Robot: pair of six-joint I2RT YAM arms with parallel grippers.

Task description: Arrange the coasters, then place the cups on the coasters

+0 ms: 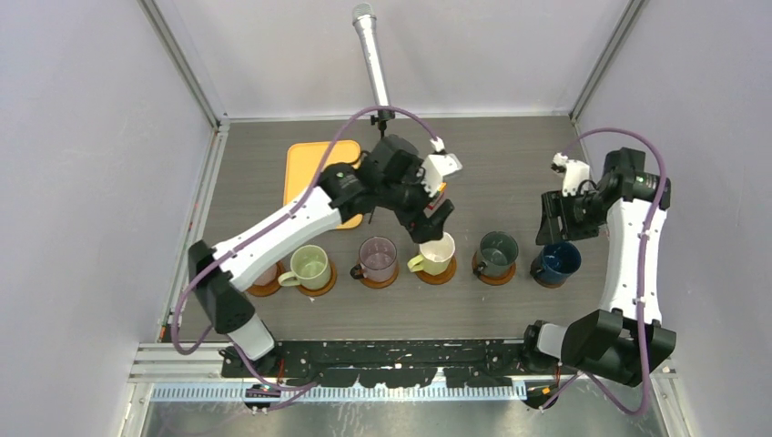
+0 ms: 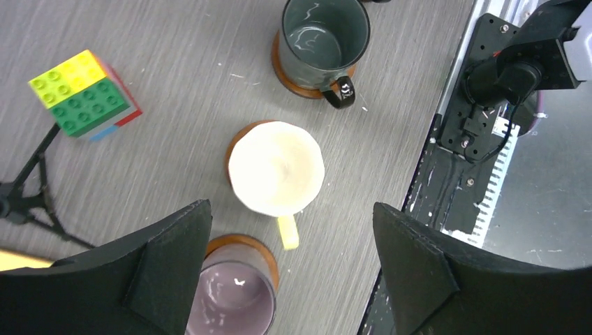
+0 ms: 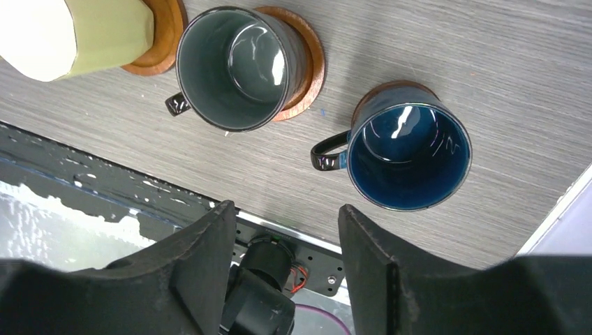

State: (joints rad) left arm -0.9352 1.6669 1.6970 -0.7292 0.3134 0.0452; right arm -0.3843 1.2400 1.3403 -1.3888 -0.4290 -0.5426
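Six coasters point(image 3: 312, 56) lie in a row along the near side of the table point(image 1: 510, 164), and each one seems to carry a mug. From the left arm's side these are the pink mug point(image 1: 268, 274) (mostly hidden under that arm, so I cannot tell how it sits), the pale green mug point(image 1: 309, 265), the mauve mug point(image 1: 378, 257), the cream-yellow mug point(image 2: 276, 167), the dark grey-green mug point(image 3: 234, 66) and the navy mug point(image 3: 408, 157).

The left gripper point(image 2: 290, 216) hangs directly above the cream-yellow mug with its jaws spread wide and nothing between them. The mug stands upright on its coaster, free of the fingers. The right gripper point(image 3: 285, 209) hovers above and just behind the navy mug, away from the arm bases. Its jaws are also apart and empty. That mug is upright with a rim of dark coaster showing behind it.

By my reading the task is all but finished, since both the arranging and the placing look done. At most the pink mug's seating needs checking and the arms need to pull clear.

The orange-yellow tray point(image 1: 309, 164), the multicoloured brick cube point(image 2: 84, 94) and the microphone point(image 1: 369, 50) stand apart at the back, behind the row.
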